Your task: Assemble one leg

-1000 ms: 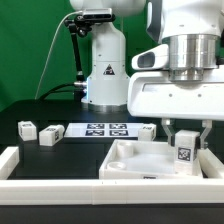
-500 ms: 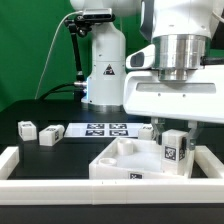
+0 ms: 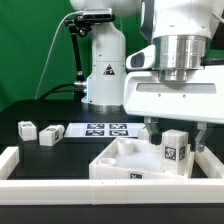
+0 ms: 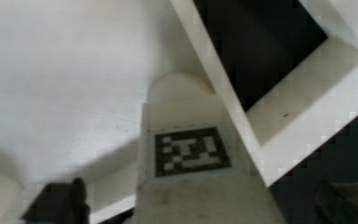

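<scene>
One white tagged leg (image 3: 175,150) upright.

white leg (image 3: 174,149) with a black-and-white square tag; white tabletop (image 3: 120,160); three more white tagged legs (image 3: 38,132) on the black table (image 3: 70,158); white marker board (image 3: 105,129); green backdrop (image 3: 30,50).

We see the gripper (image 3: 175,133) hanging low over the tabletop (image 3: 120,160), its fingers spread either side of the upright leg (image 3: 175,148), so the room above that corner is taken. The black table (image 3: 70,152) on the exterior view's left lies open between two loose legs (image 3: 27,128) (image 3: 47,135) and the white rail (image 3: 25,158). Behind, the marker board (image 3: 105,129) lies flat and another leg (image 3: 146,131) lies just beside it.
</scene>
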Controlling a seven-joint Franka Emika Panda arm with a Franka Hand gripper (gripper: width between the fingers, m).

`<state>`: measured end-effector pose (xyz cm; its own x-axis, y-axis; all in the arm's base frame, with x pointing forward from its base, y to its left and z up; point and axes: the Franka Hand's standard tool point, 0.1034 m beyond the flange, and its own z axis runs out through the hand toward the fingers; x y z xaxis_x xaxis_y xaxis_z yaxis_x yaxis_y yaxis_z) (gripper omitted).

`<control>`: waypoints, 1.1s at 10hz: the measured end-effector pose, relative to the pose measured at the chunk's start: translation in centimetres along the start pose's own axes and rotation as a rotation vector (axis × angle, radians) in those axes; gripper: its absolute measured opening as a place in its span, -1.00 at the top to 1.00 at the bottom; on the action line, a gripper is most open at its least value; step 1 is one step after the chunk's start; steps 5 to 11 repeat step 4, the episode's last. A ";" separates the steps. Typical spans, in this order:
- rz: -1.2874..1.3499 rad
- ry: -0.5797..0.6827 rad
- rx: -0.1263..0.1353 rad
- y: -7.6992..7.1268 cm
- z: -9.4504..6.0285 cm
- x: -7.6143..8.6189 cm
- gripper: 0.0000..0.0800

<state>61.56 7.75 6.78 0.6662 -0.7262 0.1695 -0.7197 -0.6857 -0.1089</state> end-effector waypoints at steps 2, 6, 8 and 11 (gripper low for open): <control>0.000 0.000 0.000 0.0 0.0 0.0 -0.62; 0.000 0.000 0.000 0.0 0.0 0.0 -0.62; 0.000 0.000 0.000 0.0 0.0 0.0 -0.62; 0.000 0.000 0.000 0.0 0.0 0.0 -0.62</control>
